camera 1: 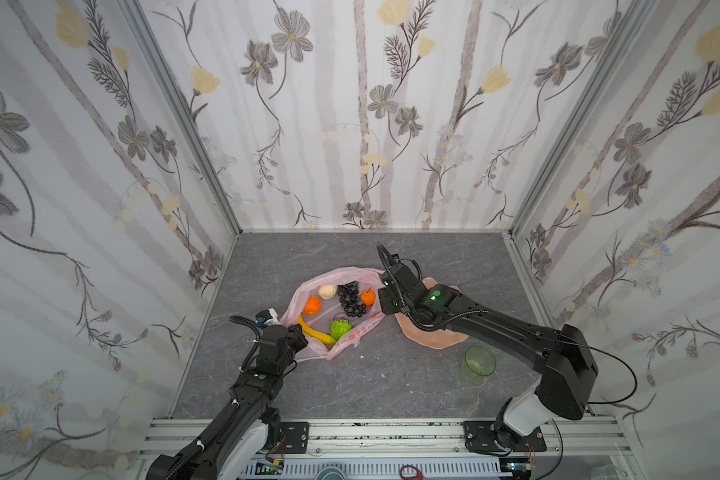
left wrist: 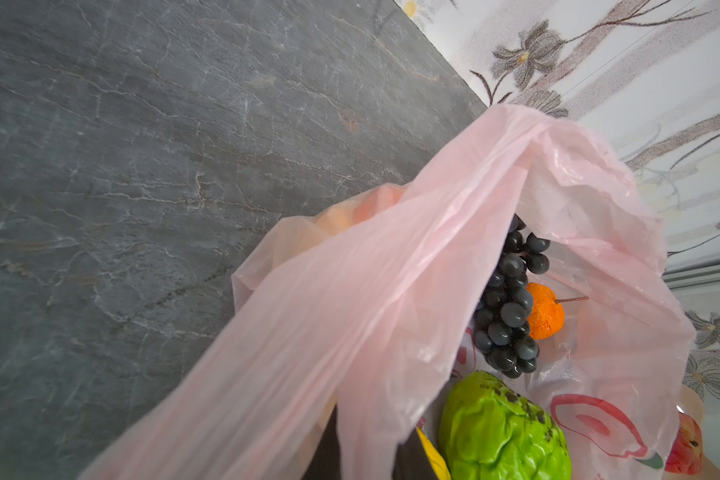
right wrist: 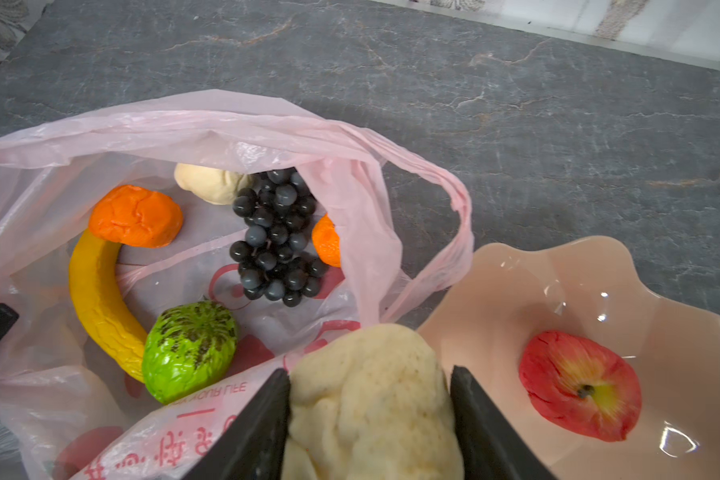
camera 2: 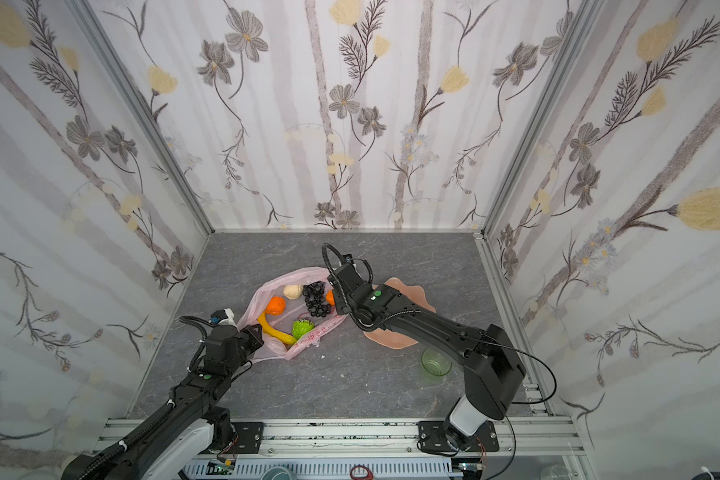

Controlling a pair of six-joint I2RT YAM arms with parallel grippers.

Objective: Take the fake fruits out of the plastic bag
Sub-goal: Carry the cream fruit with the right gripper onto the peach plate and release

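Crinkly, translucent pink plastic bag (camera 1: 352, 334) lies mouth-up, left of centre on the grey table (camera 1: 391, 374), holding grapes (camera 1: 350, 300), two oranges (camera 1: 312, 305), a green bumpy fruit (camera 1: 341, 329) and a banana (camera 1: 313, 331) running far-left to near-right. The left gripper (camera 1: 303, 334) pinches the bag's near-left edge. The right gripper (right wrist: 370, 374) clasps a beige lumpy piece (right wrist: 371, 415) beside the plate (right wrist: 599, 282) bearing the apple (right wrist: 580, 384).

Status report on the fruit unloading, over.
Left gripper shut on plastic bag rim. Right gripper shut on beige piece. Apple on plate, six fruits inside bag. Nothing in the way.
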